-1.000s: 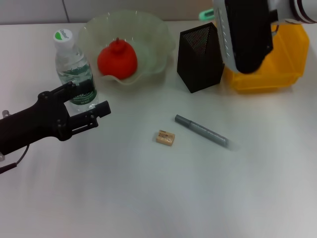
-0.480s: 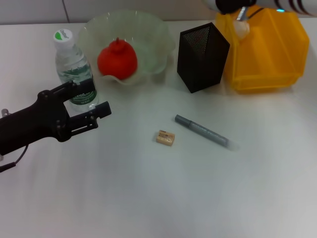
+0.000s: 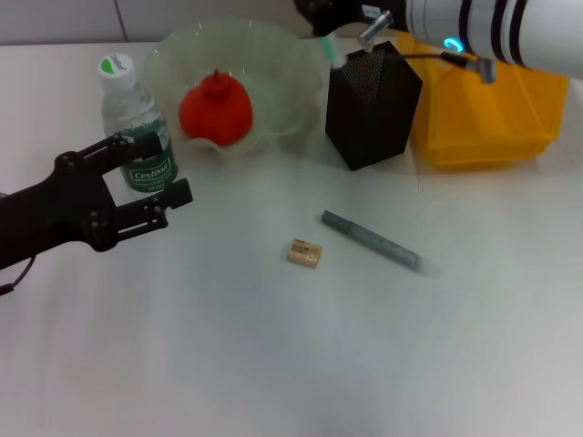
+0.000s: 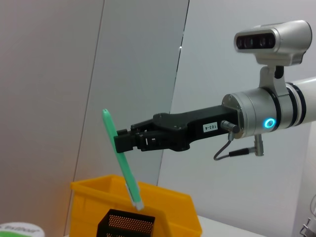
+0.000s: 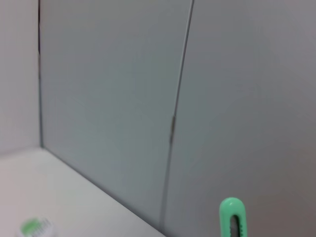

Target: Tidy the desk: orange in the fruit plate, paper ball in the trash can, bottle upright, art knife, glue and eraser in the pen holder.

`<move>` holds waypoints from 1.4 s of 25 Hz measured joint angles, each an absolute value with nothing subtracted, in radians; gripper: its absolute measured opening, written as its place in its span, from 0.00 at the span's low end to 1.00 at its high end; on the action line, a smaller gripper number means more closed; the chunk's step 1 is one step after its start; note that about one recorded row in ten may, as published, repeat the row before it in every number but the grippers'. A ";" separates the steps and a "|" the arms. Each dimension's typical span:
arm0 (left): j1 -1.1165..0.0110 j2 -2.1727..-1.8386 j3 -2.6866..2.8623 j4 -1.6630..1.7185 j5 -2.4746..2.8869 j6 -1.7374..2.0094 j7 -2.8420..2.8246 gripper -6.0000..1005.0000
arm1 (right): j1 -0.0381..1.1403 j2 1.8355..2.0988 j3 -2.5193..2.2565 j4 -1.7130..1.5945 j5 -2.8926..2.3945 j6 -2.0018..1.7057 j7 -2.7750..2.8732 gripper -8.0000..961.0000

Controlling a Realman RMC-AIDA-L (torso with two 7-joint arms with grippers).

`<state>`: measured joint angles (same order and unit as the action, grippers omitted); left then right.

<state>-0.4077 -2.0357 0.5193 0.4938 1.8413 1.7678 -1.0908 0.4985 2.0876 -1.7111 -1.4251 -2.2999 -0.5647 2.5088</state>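
Note:
The bottle [image 3: 135, 127] stands upright at the far left. My left gripper [image 3: 170, 168] is open just in front of it, one finger on each side of the green label in the head view. The orange [image 3: 216, 109] lies in the fruit plate [image 3: 278, 50]. My right gripper [image 4: 123, 143] is shut on the green art knife [image 4: 122, 163], held tilted with its lower tip just above the mouth of the pen holder [image 3: 373, 105]. On the table lie the eraser [image 3: 303, 252] and a grey stick of glue [image 3: 372, 241]. The trash can [image 3: 496, 109] stands right of the pen holder. The paper ball is out of view.
The white right arm [image 3: 492, 32] reaches across the back, over the trash can's far rim. In the right wrist view, the knife's green end [image 5: 231, 217] and the bottle's cap [image 5: 34, 228] show before a grey wall.
The right arm has swung left from over the trash can to above the pen holder, carrying the green knife. The left gripper has drawn back a little to the left, off the bottle.

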 joint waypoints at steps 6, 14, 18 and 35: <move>-0.411 -2.020 0.522 0.503 1.843 1.797 -1.095 0.75 | 0.462 2.085 -1.715 -1.397 -2.084 -0.547 2.450 0.18; -0.414 -2.001 0.522 0.503 1.846 1.833 -1.095 0.75 | 0.419 2.085 -1.696 -1.391 -1.919 -0.545 2.407 0.18; -0.415 -2.000 0.522 0.503 1.847 1.846 -1.095 0.75 | 0.410 2.084 -1.701 -1.388 -1.916 -0.550 2.358 0.18; -0.409 -2.041 0.522 0.496 1.845 1.881 -1.101 0.74 | 0.322 2.084 -1.522 -0.930 -0.875 -1.087 1.640 0.18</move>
<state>-0.4087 -2.0406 0.5215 0.4958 1.8451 1.8809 -1.1007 0.3220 2.0836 -1.5220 -0.9299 -0.8754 -1.0866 1.6402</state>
